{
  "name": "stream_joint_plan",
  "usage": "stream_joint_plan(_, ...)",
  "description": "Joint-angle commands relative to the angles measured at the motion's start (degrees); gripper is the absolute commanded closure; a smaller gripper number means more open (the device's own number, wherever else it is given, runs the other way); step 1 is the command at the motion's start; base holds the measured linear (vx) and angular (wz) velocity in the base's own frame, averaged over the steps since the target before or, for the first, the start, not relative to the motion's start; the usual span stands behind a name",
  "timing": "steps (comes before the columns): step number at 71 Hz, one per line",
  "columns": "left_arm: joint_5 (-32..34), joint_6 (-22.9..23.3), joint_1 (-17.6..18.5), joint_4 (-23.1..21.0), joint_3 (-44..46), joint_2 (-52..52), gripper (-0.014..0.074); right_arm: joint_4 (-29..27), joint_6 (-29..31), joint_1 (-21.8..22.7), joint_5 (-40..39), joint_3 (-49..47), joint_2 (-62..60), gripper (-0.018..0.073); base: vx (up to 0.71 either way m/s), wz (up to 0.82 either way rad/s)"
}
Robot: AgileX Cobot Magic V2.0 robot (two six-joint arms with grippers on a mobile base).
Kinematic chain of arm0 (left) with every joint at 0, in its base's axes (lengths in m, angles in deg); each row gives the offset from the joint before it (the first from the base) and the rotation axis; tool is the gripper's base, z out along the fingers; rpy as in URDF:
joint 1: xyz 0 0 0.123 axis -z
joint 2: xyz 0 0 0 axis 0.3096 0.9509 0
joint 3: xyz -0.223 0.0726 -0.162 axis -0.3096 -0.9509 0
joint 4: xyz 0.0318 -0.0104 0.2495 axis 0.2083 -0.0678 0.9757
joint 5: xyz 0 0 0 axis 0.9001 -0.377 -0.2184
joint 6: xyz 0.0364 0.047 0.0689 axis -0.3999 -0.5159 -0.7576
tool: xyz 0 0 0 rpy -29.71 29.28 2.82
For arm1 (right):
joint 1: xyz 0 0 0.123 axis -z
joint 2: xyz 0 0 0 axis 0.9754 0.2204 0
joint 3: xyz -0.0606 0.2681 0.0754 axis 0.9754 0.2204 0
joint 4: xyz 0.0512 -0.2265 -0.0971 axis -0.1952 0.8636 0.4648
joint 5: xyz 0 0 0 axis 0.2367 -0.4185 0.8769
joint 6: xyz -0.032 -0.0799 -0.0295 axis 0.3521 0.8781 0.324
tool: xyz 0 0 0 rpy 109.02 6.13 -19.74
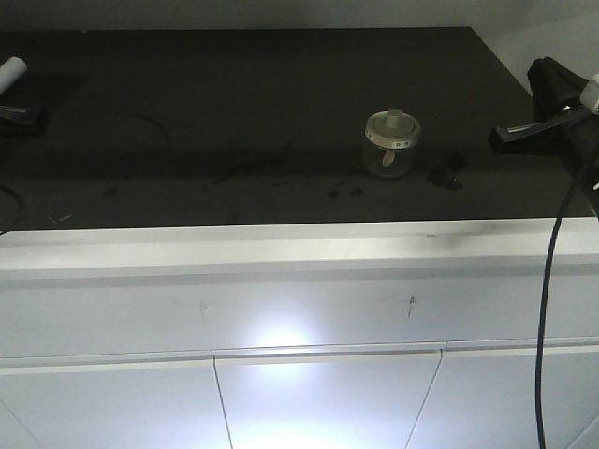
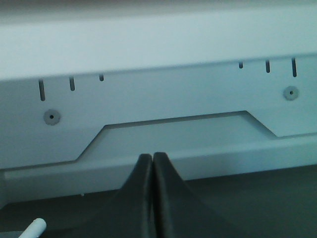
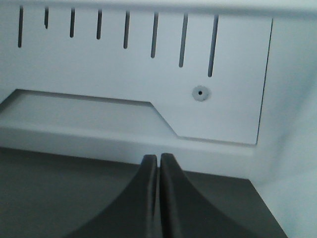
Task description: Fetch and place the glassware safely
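The glass jar (image 1: 391, 143), small, squat and clear with a cream-white lid and a central knob, stands upright on the black shelf surface (image 1: 262, 112), right of the middle. My right gripper (image 1: 504, 137) is at the right edge, to the right of the jar and apart from it. In the right wrist view its jaws (image 3: 158, 159) are closed together with nothing between them. My left gripper (image 2: 151, 157) is also shut and empty, and only its edge shows at the far left of the front view (image 1: 21, 113). The jar is in neither wrist view.
A white cylinder (image 1: 11, 71) lies at the far left by my left gripper and also shows in the left wrist view (image 2: 32, 228). Small dark bits (image 1: 445, 174) lie just right of the jar. A white slotted back wall (image 3: 124, 74) stands behind the shelf. White cabinet fronts (image 1: 299, 309) are below its front edge.
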Motion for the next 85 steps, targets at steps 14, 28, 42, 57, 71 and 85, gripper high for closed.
stream_joint_plan(14,-11.0,0.2,0.3,-0.3,1.7,-9.5,0.0603,0.2,-0.7,0.3,10.9,-1.6,-8.9,0.0560,0.00,0.00)
stream_joint_plan(28,-21.8,0.4,0.3,-0.4,1.7,-15.9,0.0603,1.7,-7.8,0.3,21.6,-1.6,-15.0,0.0560,0.00,0.00)
stream_joint_plan(42,-29.4,2.2,0.3,-0.4,1.7,-21.2,0.0603,8.9,-13.6,0.3,29.9,-1.5,-21.3,0.0560,0.00,0.00)
stream_joint_plan(57,-33.7,3.2,0.3,-0.2,-0.7,-26.1,0.0603,17.2,-23.9,0.3,35.7,0.1,-28.8,0.0560,0.00,0.00)
stream_joint_plan(71,-34.5,3.2,0.3,-0.2,-7.1,-30.5,0.0603,20.8,-26.8,0.3,35.2,7.4,-35.9,0.0560,0.00,0.00)
stream_joint_plan(85,-34.5,3.2,0.3,-0.2,-14.5,-36.3,0.0603,20.9,-26.7,0.3,35.4,15.1,-41.3,0.0560,0.00,0.00)
